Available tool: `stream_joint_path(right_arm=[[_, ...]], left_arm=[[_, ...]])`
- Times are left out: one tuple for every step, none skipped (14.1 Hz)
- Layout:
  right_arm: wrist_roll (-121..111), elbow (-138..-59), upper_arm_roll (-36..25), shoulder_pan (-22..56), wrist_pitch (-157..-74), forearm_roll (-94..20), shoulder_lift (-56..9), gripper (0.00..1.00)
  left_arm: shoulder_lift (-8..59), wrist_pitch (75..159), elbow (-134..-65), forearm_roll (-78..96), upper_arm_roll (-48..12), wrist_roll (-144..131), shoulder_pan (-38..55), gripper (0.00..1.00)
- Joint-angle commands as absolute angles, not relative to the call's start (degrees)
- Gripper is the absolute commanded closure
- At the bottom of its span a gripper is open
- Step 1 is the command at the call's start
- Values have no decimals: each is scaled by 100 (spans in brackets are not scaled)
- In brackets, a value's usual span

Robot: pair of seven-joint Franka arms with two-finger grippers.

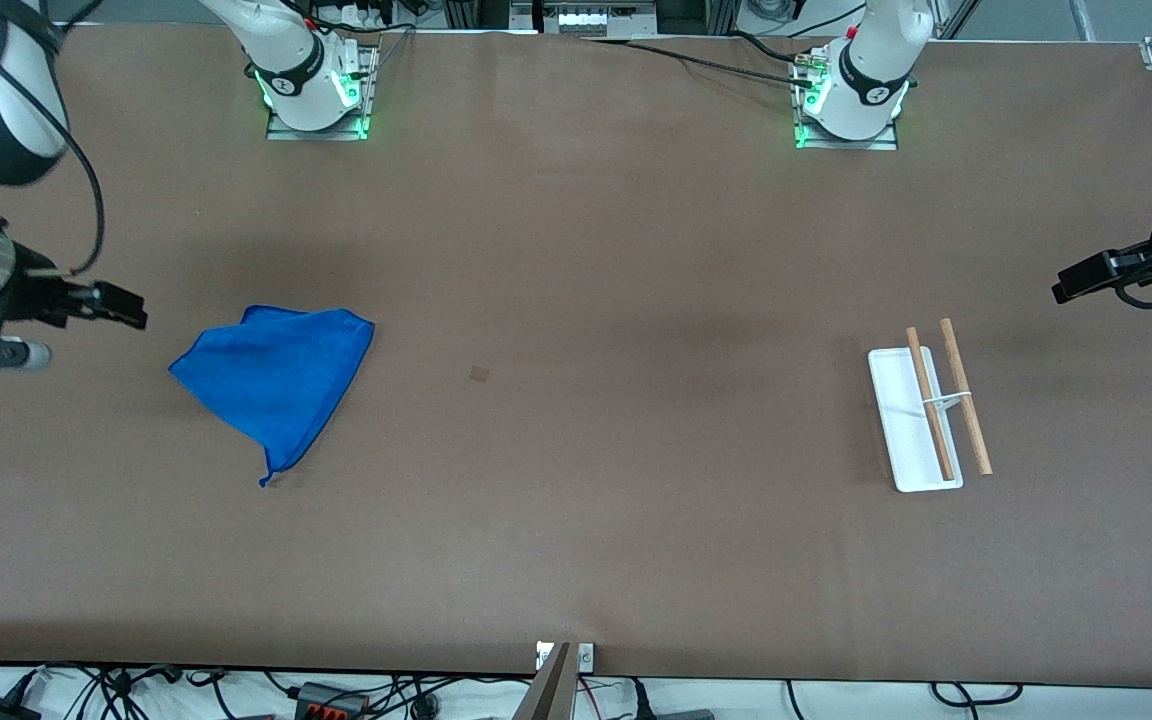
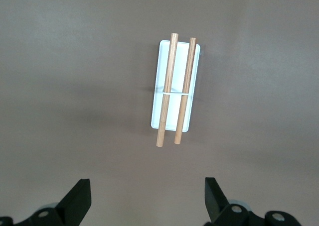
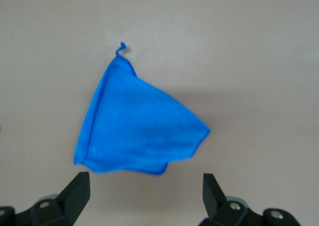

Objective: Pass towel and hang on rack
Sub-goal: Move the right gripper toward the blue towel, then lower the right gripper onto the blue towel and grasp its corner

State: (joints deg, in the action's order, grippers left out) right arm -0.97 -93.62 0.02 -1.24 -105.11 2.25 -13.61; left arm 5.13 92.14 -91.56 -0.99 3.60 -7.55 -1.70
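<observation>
Towel (image 1: 276, 385) flat on table, rack (image 1: 926, 410) apart, both pincers (image 2: 147, 198) (image 3: 144, 193) released, empty

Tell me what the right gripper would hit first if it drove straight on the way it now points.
Probably the towel. The right gripper, open and empty, looks down on it in its wrist view, the cloth lying just ahead of the fingertips. How high it hangs over the table is unclear.

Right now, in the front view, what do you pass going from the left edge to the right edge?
Right gripper → towel → rack → left gripper.
</observation>
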Motion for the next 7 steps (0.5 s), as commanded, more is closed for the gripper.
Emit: stream_joint_path(right_arm=[[-105, -9281, 44, -114, -11422, 150, -2001, 0], [-105, -9281, 44, -106, -11748, 149, -2204, 0], [-105, -9281, 53, -53, -12021, 141, -2397, 0], [-105, -9281, 53, -27, -12206, 132, -2573, 0], [-97, -9281, 44, -9, -12251, 141, -2706, 0], [-97, -9281, 44, 35, -12278, 141, -2864, 0], [-97, -9281, 44, 35, -12365, 141, -2987, 0]], left_arm=[[598, 9088, -8974, 9, 352, -668, -220, 0], [589, 9088, -8974, 9, 352, -668, -220, 0], [598, 9088, -8974, 9, 352, -668, -211, 0], [589, 9088, -8974, 9, 352, -668, -211, 0], [589, 9088, -8974, 9, 352, -668, -211, 0], [589, 9088, -8974, 9, 352, -668, -211, 0], [589, 9088, -8974, 9, 352, -668, -211, 0]])
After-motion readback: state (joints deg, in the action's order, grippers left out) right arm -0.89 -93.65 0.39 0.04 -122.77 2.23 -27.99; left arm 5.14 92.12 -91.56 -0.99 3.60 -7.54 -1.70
